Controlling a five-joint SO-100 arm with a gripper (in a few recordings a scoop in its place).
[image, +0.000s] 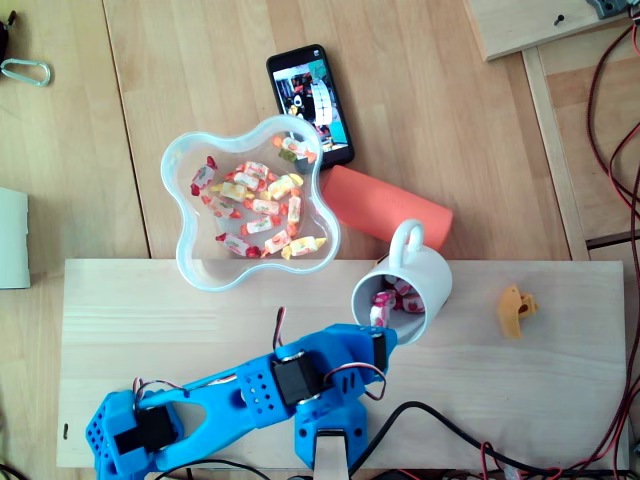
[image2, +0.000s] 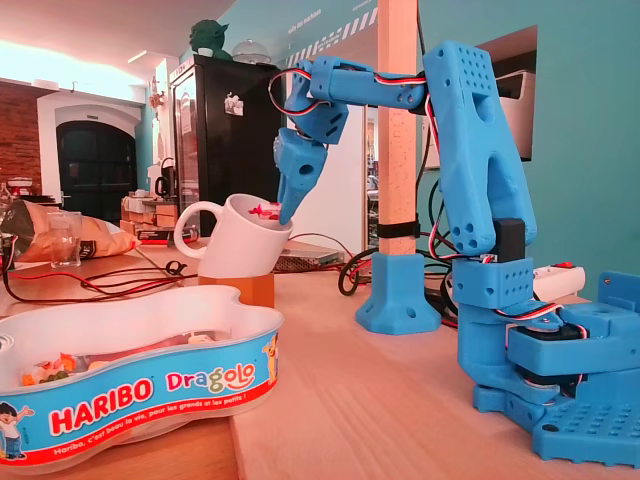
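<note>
Item: gripper (image: 384, 335), fingers pinched on a wrapped sweet (image: 380, 308). We place the sweet at the near rim of the tilted white mug (image: 428, 275), whose mouth faces the fingers. Beyond: orange roll (image: 385, 205), candy bowl (image: 175, 165).

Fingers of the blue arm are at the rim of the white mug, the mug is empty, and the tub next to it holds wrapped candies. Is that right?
Not quite: the white mug is not empty; the overhead view shows wrapped candies inside it. The fingers are at its rim and the tub holds wrapped candies, as stated.
</note>
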